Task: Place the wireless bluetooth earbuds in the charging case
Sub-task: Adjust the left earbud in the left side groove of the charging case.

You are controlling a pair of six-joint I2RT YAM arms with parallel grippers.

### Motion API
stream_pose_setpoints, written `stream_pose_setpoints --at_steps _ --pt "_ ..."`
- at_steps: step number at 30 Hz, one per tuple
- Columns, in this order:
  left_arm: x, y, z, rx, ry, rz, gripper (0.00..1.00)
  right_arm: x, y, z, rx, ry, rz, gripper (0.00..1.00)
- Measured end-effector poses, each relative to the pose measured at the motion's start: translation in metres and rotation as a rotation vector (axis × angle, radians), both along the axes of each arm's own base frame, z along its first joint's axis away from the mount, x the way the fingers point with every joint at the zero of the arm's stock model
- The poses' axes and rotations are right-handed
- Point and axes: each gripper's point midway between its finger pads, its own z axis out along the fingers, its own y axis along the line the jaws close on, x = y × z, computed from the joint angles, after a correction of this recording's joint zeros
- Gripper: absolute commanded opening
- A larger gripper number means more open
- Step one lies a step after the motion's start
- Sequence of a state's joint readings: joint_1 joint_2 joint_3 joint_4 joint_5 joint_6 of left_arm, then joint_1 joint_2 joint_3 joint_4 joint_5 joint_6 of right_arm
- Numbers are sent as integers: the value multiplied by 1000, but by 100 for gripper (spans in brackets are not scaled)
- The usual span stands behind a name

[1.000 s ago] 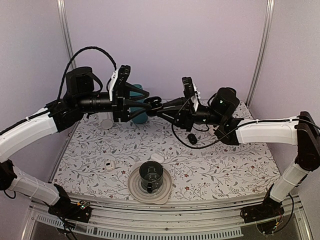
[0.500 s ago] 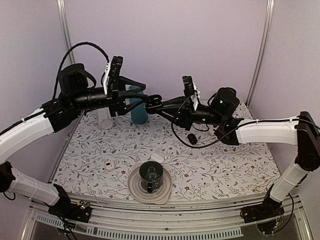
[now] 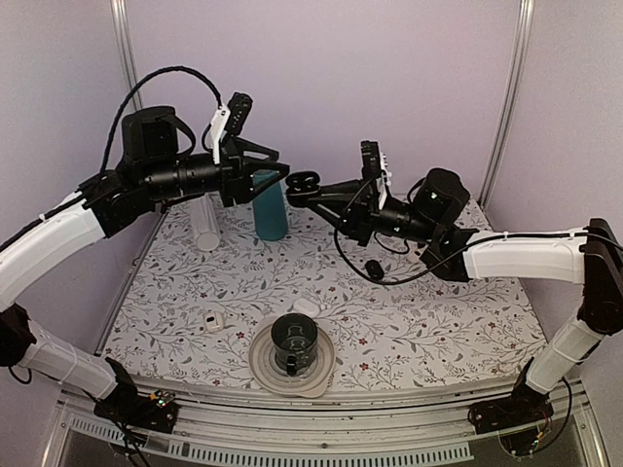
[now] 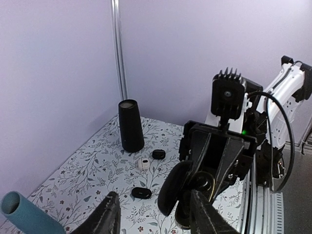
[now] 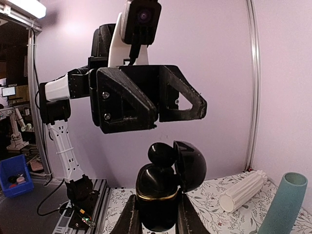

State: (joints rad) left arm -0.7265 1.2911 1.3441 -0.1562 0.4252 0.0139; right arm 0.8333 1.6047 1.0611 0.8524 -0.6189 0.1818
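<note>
My right gripper (image 5: 157, 217) is shut on the charging case (image 5: 156, 195), a black shell with a gold rim, held upright in the air with its lid (image 5: 191, 165) swung open. One glossy black earbud (image 5: 162, 154) sits in the case's mouth and sticks up above the rim. My left gripper (image 5: 157, 100) hangs just above it, open and holding nothing. From above, the left gripper (image 3: 280, 167) is a short way left of the case (image 3: 303, 185) and the right gripper (image 3: 321, 193). In the left wrist view the case (image 4: 202, 187) shows beyond my open fingers (image 4: 108, 214).
A teal cylinder (image 3: 270, 206) stands and a white ribbed cylinder (image 3: 204, 226) lies on its side at the back left. A black cup on a plate (image 3: 265, 365) is near the front. Small white pieces (image 3: 213, 320) (image 3: 306, 306) and a black oval pod (image 3: 373, 266) lie on the floral cloth. A black cone (image 4: 130, 126) stands by the wall.
My left gripper has drawn up and back to the left, away from the case, its jaws narrowing a little. The right gripper has lifted the case slightly.
</note>
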Motion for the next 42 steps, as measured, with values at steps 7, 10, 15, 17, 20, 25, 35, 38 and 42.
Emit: stream_pose_setpoints --at_steps 7,10,15,17,20,25,35,38,42 --pt "15 3 -5 50 32 101 49 7 -6 14 25 -59 -96 2" --pt "21 2 -8 71 44 135 49 7 -4 12 15 -74 -117 3" --pt "22 1 -7 76 43 153 49 8 -3 10 5 -88 -133 2" --pt "22 2 -7 77 42 156 48 9 -2 9 2 -90 -136 2" --pt "22 2 -6 82 41 155 48 9 -2 8 -1 -92 -139 2" --pt "19 2 -5 99 26 148 48 10 -2 8 -5 -96 -141 2" --pt "19 -6 -13 157 -1 133 48 10 0 -1 -37 -88 -136 2" --pt "19 -8 -21 184 5 125 47 9 1 -3 -48 -86 -128 2" --pt "17 -9 -27 211 6 117 48 8 2 -9 -73 -93 -122 2"
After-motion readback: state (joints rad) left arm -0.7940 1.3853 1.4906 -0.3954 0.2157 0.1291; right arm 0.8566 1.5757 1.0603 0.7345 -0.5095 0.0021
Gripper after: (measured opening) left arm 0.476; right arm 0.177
